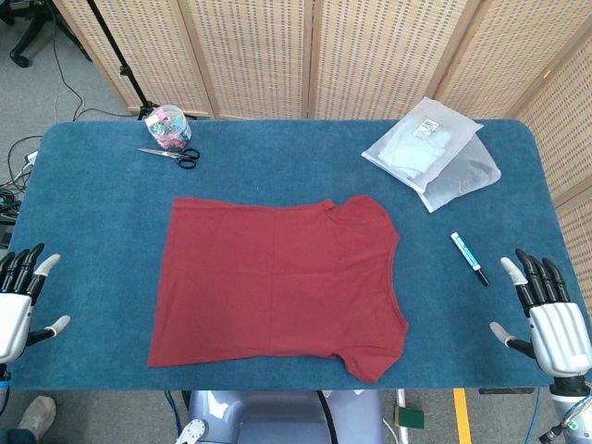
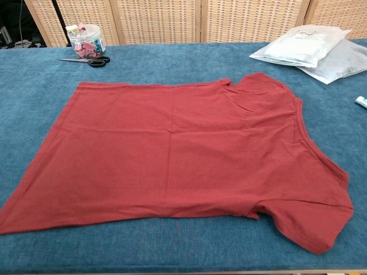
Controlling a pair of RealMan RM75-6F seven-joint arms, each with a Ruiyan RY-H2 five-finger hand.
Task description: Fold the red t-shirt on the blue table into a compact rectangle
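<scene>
The red t-shirt (image 1: 277, 282) (image 2: 178, 154) lies flat in the middle of the blue table (image 1: 92, 203), neckline toward the right, hem toward the left, one sleeve at the near right corner. My left hand (image 1: 20, 298) hovers at the table's near left edge, fingers spread, holding nothing, well clear of the shirt. At the near right edge my right hand (image 1: 546, 310) is also open with fingers apart, empty, to the right of the shirt. Neither hand shows in the chest view.
Scissors (image 1: 171, 155) (image 2: 87, 60) and a clear jar of clips (image 1: 169, 127) (image 2: 85, 41) sit at the far left. Two plastic bags (image 1: 433, 153) (image 2: 312, 46) lie at the far right. A marker pen (image 1: 469, 258) lies right of the shirt's neckline.
</scene>
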